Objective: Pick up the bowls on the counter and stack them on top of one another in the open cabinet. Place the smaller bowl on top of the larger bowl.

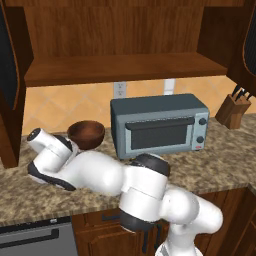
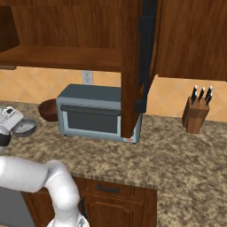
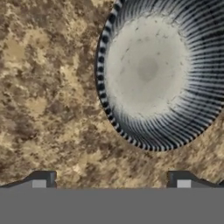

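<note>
- Tool (image 3: 111, 179) hangs over the bench (image 3: 48, 87), fingers spread wide with nothing between them; the smaller bowl (image 3: 157, 72) sits upright ahead, off toward one fingertip, so I judge a rim grasp needs a sideways shift.
- Larger bowl (image 1: 86, 134) rests on the bench just left of the toaster oven (image 1: 159, 125) (little room on that side).
- Cabinet (image 1: 125, 67) shelf above is bare; its front edge overhangs the oven.
</note>
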